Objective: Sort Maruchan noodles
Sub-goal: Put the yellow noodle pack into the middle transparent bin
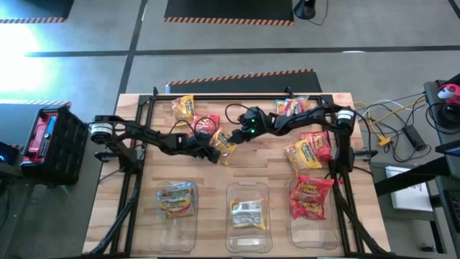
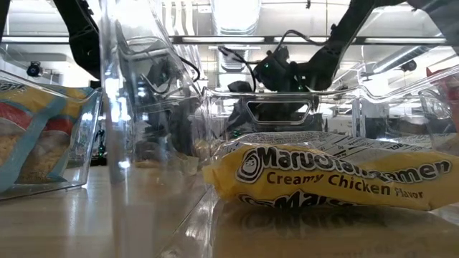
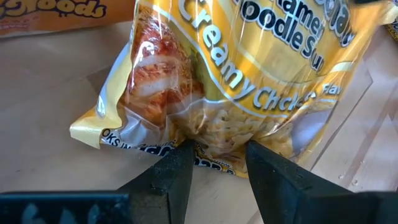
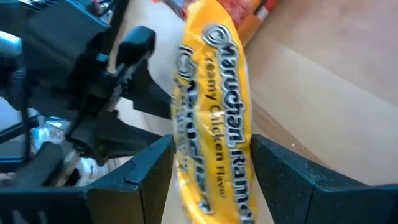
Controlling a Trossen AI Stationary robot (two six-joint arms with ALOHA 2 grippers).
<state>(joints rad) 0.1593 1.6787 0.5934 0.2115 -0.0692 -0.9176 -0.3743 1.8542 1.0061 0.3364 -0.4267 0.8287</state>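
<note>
A yellow Creamy Chicken noodle packet [image 1: 226,142] is at the table's middle, between my two grippers. My left gripper [image 1: 214,150] comes from the left and is shut on it. My right gripper [image 1: 239,134] comes from the right and stands open, one finger on each side of the packet. Loose on the table lie a yellow packet [image 1: 183,108], a red one [image 1: 207,124], blue, yellow and pink ones [image 1: 291,108] at the back right, and yellow and red ones [image 1: 307,151] at the right. My left gripper pinches the yellow packet's long printed side edge [image 3: 211,150] between its two fingers [image 3: 177,171], slanting down from the table's left. The packet stands turned up on edge beyond the fingers. Whether it is clear of the table I cannot tell. My right gripper's fingers [image 4: 152,165] flank the packet's narrow side. I cannot tell whether they touch it.
Three clear bins stand along the near edge. The left bin [image 1: 176,216] holds a pale blue packet [image 2: 36,136], the middle bin [image 1: 248,234] a yellow one [image 2: 337,179], the right bin [image 1: 313,223] red ones. A black frame rail [image 1: 237,97] crosses the table's far side.
</note>
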